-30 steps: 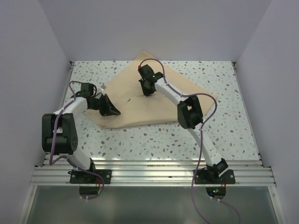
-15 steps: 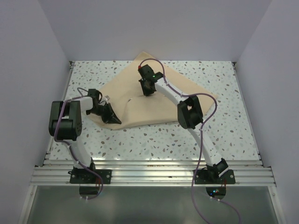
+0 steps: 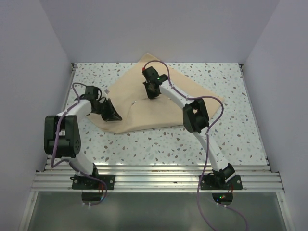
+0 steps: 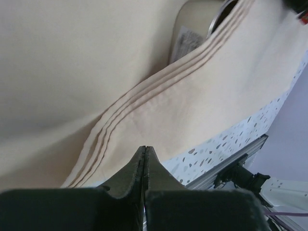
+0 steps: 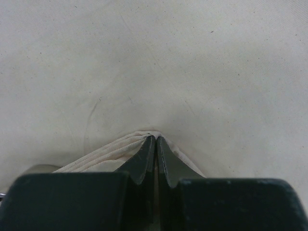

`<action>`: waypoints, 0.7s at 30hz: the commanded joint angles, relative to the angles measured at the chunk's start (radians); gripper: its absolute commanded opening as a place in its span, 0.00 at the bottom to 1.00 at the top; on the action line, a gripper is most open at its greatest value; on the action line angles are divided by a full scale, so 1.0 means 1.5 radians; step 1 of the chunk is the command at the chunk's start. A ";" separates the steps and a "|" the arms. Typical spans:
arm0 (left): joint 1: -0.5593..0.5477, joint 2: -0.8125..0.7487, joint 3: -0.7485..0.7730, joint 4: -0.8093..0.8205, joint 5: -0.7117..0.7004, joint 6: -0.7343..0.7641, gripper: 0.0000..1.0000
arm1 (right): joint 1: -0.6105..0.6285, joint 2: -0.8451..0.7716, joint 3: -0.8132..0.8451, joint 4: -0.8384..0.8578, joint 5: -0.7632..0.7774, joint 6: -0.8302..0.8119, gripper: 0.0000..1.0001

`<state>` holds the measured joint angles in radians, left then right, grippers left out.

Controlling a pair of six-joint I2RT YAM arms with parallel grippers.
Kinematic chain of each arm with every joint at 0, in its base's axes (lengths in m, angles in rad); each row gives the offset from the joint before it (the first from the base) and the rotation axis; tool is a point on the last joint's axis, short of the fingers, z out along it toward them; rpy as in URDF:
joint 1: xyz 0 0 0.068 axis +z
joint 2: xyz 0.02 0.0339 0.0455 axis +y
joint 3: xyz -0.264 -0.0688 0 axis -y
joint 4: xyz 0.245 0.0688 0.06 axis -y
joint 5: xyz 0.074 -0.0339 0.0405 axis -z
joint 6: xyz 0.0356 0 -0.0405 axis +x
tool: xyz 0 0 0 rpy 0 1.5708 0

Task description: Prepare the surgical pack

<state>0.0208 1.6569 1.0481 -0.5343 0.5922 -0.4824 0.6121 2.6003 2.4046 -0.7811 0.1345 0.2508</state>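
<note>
the tan cloth (image 3: 159,113) of the surgical pack lies spread on the speckled table (image 3: 231,139), one corner pointing to 12 o'clock at the far wall and another to 3 o'clock, with a long folded edge running along its 6 o'clock side

the left gripper (image 3: 114,114) sits low at the cloth's 9 o'clock corner, its jaws clenched flat together with the tips over the stitched hem, as the left wrist view shows (image 4: 144,151). in that view a raised fold of cloth gapes at 1 o'clock, and inside the gap lies a white packet (image 4: 185,43) beside what looks like the rim of the steel tray (image 4: 222,12)

the right gripper (image 3: 153,92) reaches in from 5 o'clock to the middle of the cloth, toward its 12 o'clock corner. its wrist view shows the jaws (image 5: 155,142) pinched on a small gathered pleat of the fabric, with faint creases fanning out from the pinch across the smooth sheet

the two grippers stand well apart, the left one at 8 o'clock from the right
</note>
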 commanded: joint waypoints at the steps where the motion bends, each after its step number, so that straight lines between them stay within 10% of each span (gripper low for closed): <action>1: -0.005 0.023 -0.062 0.005 0.030 -0.009 0.00 | -0.007 0.017 0.003 -0.015 -0.008 0.005 0.04; 21: 0.122 0.045 -0.048 -0.099 -0.189 0.038 0.00 | -0.014 0.019 -0.002 -0.011 -0.021 0.006 0.04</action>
<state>0.1898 1.7084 0.9314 -0.6270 0.4286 -0.4709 0.6056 2.6003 2.4046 -0.7811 0.1081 0.2535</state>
